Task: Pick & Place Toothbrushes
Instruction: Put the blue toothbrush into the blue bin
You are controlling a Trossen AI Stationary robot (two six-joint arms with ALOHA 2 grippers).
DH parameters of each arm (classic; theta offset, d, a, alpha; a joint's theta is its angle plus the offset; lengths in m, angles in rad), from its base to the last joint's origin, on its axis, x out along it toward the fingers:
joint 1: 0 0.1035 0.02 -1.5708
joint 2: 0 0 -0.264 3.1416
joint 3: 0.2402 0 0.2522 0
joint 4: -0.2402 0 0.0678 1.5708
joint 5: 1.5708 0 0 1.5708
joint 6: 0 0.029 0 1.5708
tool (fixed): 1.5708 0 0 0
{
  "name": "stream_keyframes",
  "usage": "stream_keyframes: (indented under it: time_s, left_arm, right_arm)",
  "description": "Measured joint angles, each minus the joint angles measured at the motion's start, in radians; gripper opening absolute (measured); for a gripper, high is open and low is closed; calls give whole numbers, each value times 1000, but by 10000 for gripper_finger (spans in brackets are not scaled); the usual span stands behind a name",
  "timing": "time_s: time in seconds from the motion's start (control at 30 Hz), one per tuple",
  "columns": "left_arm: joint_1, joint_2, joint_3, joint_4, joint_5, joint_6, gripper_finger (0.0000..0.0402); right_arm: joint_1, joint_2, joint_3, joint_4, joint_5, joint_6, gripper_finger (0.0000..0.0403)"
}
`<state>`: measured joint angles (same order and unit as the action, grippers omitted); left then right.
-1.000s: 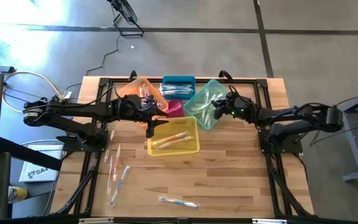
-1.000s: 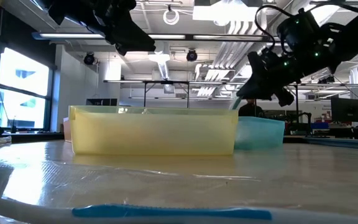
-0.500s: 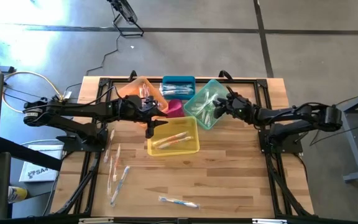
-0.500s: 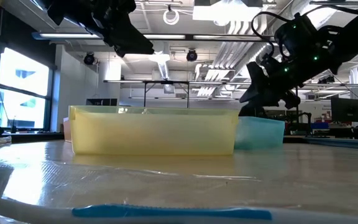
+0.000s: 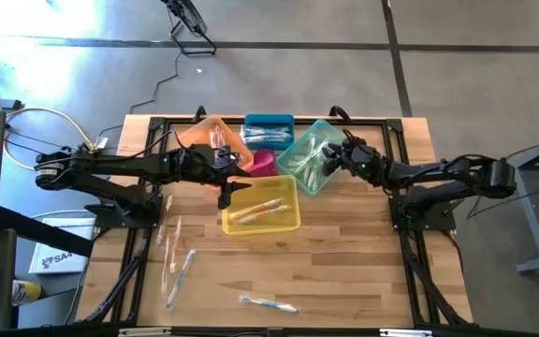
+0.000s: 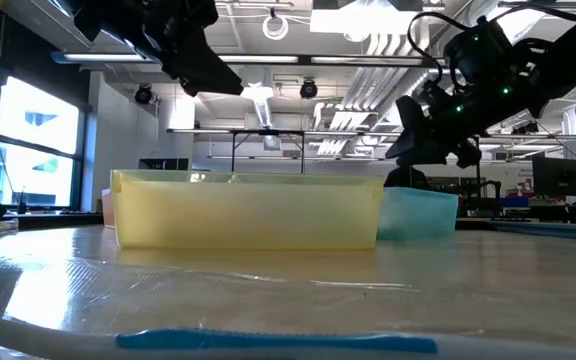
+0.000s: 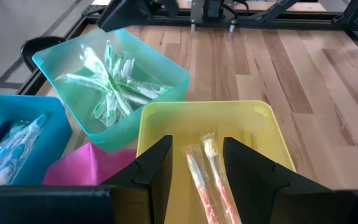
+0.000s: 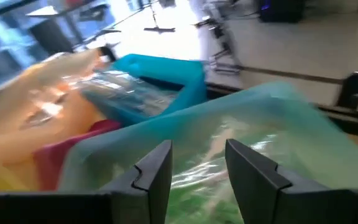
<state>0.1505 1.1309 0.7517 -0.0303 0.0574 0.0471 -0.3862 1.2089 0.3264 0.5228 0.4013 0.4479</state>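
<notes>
Wrapped toothbrushes lie loose on the table at the left [image 5: 173, 253] and near the front edge [image 5: 269, 303]. Two orange ones [image 7: 205, 177] lie in the yellow bin [image 5: 288, 223], and several green ones [image 7: 110, 87] lie in the green bin [image 5: 318, 183]. My left gripper [image 5: 225, 194] hangs open and empty above the yellow bin's left end, and the two orange toothbrushes show between its fingers in the left wrist view [image 7: 197, 168]. My right gripper [image 5: 333, 159] hangs open and empty above the green bin's right side, also in the right wrist view [image 8: 197, 171].
A blue bin [image 5: 269, 129] with toothbrushes, an orange bin [image 5: 211, 136] and a pink bin [image 5: 264, 164] stand close together behind the yellow one. Black frame rails [image 5: 138, 262] run along the table's left and right sides. Bare wood lies at the front right [image 5: 363, 271].
My right gripper has opened wider above the green bin's right side. The bins and the toothbrushes on the table have kept their places.
</notes>
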Motion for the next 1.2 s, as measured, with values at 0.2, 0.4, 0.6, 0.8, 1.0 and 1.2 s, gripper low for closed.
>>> stream_keyframes:
  time_s: [0.2,0.4,0.6,0.8,1.0,1.2]
  left_arm:
    - [0,0,0,-3,0,0,139]
    - [0,0,0,-3,2,12,139]
    - [0,0,0,-3,3,28,139]
    - [0,0,0,-3,3,29,139]
    - [0,0,0,-3,3,30,139]
    - [0,0,0,-3,2,30,139]
  right_arm:
    - [0,-14,0,8,-142,-1,130]
    - [0,-72,0,9,-172,-70,113]
    - [0,-167,0,10,-143,-222,96]
    - [0,-263,0,8,-261,-242,87]
    - [1,-341,0,8,-485,-233,86]
    - [56,-364,0,8,-557,-182,85]
